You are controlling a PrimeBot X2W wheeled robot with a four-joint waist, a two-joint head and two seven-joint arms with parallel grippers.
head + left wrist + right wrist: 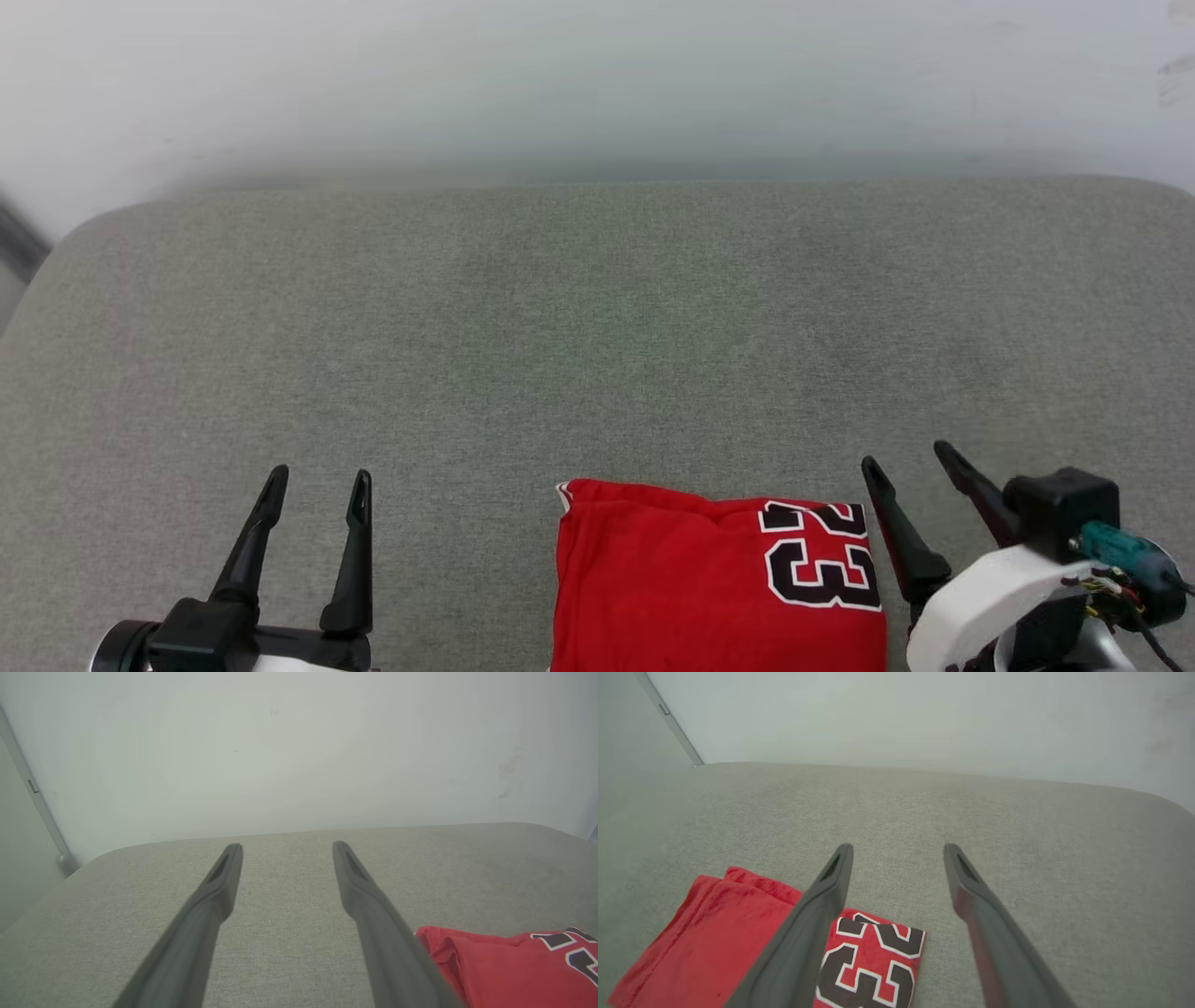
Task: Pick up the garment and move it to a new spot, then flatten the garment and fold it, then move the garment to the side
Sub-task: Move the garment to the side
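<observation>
The folded garment is shown at the near edge of the grey padded surface — just left of the right gripper, well apart from the left gripper (both are spread wide, nothing held); the move aside is judged the right arm's.

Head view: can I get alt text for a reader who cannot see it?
A folded red jersey with a black 23 lies at the near edge of a grey fabric surface, right of centre. The left end effector and right end effector sit open and empty on either side of it.
</observation>
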